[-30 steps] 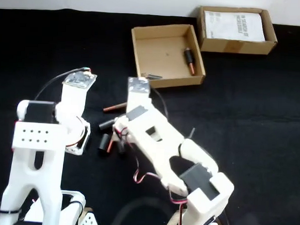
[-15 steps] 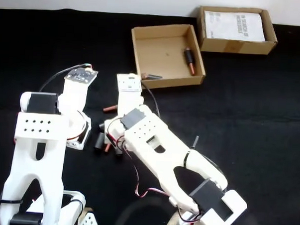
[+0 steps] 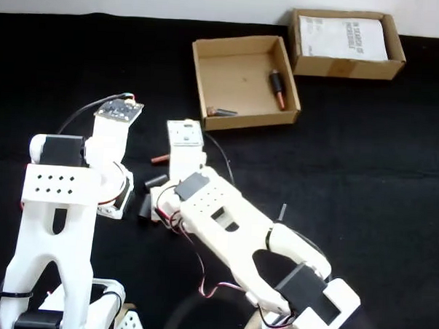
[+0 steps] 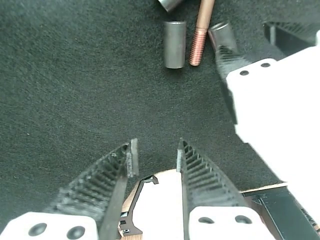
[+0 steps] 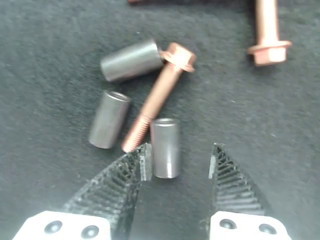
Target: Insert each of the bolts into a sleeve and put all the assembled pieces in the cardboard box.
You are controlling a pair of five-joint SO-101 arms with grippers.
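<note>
Between spread tips of right pincer (image 5: 180,159): sleeve (image 5: 165,145).

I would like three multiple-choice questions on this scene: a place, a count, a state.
1. Where is the right tool? A) above the black mat B) inside the cardboard box C) above the paper
2. How many grey sleeves lie near it? A) one B) three C) six
3. The left tool is: A) shut on a bolt B) open, empty C) shut on a sleeve
Answers: 1 A, a sleeve on the mat lies just before it; 2 B, three lie apart; 3 B, bare mat shows between its jaws.
</note>
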